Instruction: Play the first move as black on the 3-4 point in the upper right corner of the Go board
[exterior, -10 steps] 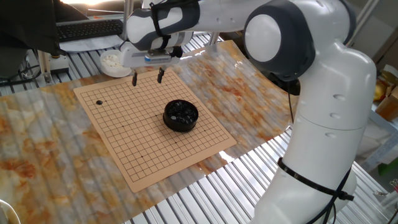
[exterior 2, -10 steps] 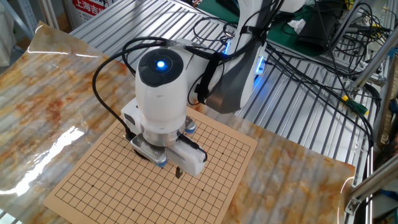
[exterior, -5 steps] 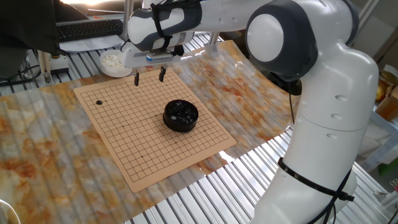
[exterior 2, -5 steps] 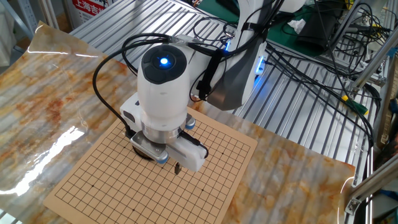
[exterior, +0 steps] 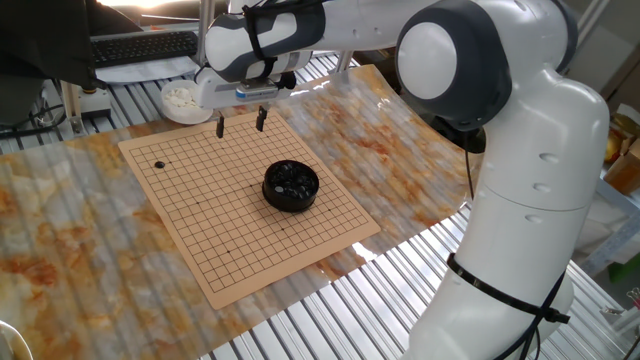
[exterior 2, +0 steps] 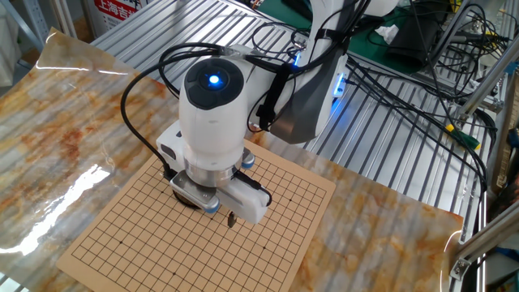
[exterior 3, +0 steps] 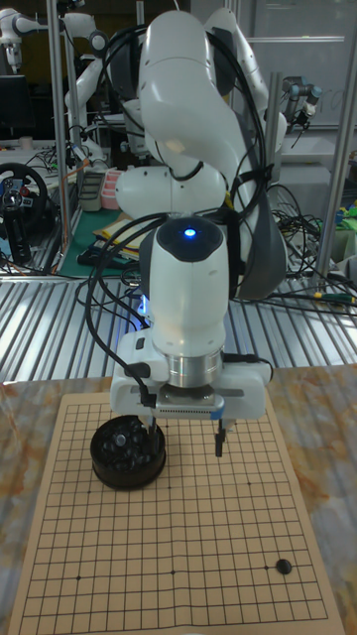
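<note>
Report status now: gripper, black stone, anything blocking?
Gripper open, empty, above the board's far edge. Black stone lying on the board near a corner. Black bowl sits mid-board, nothing on the stone.

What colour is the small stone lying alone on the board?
Black; the small round glossy stone shows best in the tall fixed view.

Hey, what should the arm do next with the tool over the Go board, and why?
Probably close the empty tool where it hangs, already clear of the Go board. A black stone lies alone near one corner, and the tool hangs open and empty above the grid, apart from it, so nothing seems left to place. I cannot tell the stone's exact crossing.
</note>
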